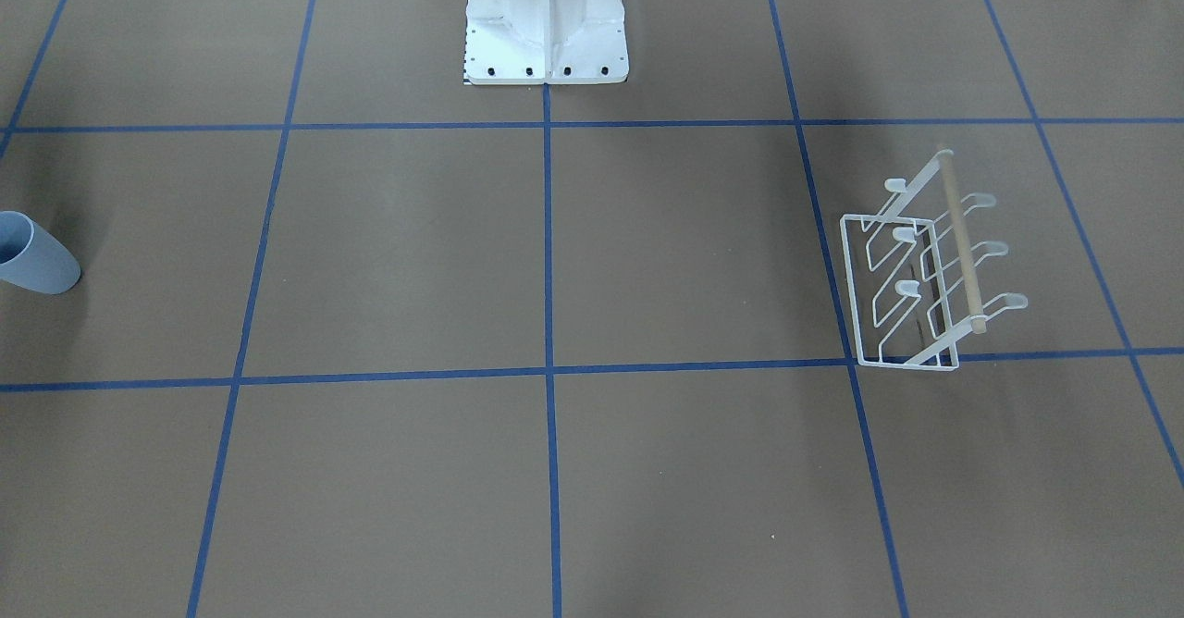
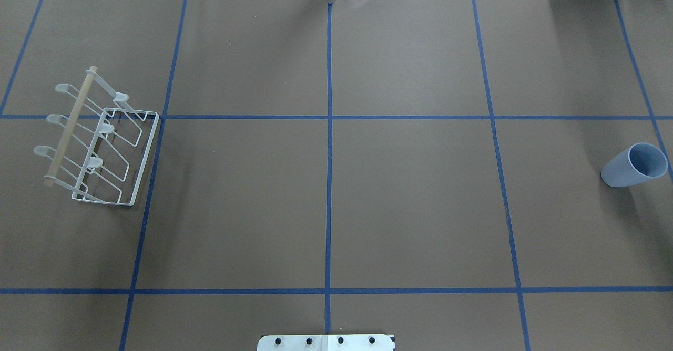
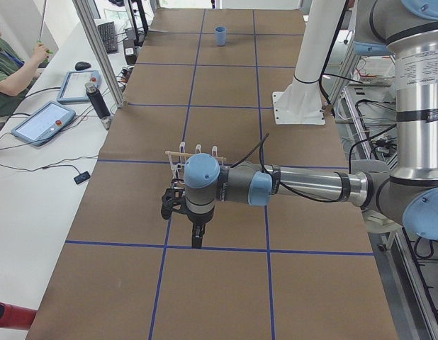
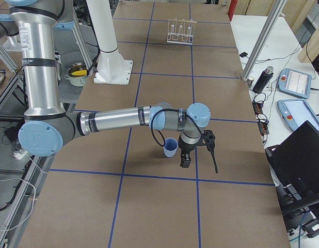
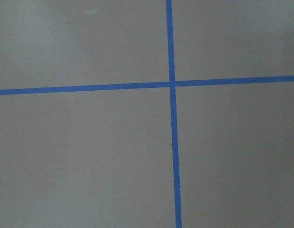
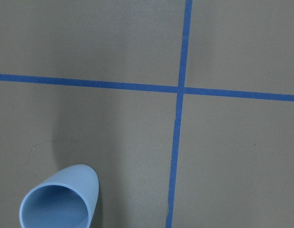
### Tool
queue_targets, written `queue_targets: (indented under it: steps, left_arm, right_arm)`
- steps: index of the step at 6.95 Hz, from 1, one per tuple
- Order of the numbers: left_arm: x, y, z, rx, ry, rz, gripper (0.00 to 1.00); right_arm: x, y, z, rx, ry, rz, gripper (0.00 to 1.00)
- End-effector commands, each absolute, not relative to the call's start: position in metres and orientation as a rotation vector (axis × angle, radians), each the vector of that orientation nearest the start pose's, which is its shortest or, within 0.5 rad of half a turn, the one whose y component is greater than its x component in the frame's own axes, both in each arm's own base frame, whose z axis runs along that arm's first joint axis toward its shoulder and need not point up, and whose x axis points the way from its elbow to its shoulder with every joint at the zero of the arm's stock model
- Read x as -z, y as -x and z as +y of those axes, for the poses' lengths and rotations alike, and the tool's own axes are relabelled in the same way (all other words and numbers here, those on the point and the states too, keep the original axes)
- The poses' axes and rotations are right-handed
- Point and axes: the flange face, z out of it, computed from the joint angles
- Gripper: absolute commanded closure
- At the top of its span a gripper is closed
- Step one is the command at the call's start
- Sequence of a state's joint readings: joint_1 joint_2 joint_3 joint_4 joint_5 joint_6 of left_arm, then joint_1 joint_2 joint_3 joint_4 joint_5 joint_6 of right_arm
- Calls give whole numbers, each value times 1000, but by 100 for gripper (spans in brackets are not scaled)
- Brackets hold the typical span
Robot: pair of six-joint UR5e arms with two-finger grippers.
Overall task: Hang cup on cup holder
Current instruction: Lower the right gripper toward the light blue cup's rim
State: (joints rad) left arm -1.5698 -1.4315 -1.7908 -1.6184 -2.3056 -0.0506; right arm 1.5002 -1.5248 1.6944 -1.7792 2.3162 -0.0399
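The pale blue cup (image 2: 633, 164) stands upright with its mouth up at the table's right end; it also shows in the front view (image 1: 37, 259) and the right wrist view (image 6: 61, 202). The white wire cup holder (image 2: 100, 141) with its wooden rod stands at the table's left end, and shows in the front view (image 1: 925, 266). My right gripper (image 4: 184, 161) hangs just beside the cup (image 4: 170, 147), apart from it. My left gripper (image 3: 196, 237) hangs in front of the cup holder (image 3: 194, 157). I cannot tell whether either gripper is open or shut. No fingers show in the wrist views.
The white robot pedestal (image 1: 546, 17) stands at the middle of the table's robot side. Blue tape lines (image 2: 329, 156) divide the brown table. An operator (image 3: 6, 64), tablets and aluminium posts (image 3: 98, 49) line the far side.
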Motion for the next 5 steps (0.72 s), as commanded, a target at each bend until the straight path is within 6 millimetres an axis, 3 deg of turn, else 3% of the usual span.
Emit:
queue_targets:
  steps: [1,3,5]
  left_arm:
    - [-613,66,-440,0,-102,737,1]
    - [-613,66,-440,0,-102,737,2]
    - [-611,65,-440,0,-97,740,2]
  right_arm:
    - [-600,-30,-506,93,50,-745,0]
    - [-597,-30,-506,92,47,-747,0]
    - [-579,-28,-513,158,-89,-750,0]
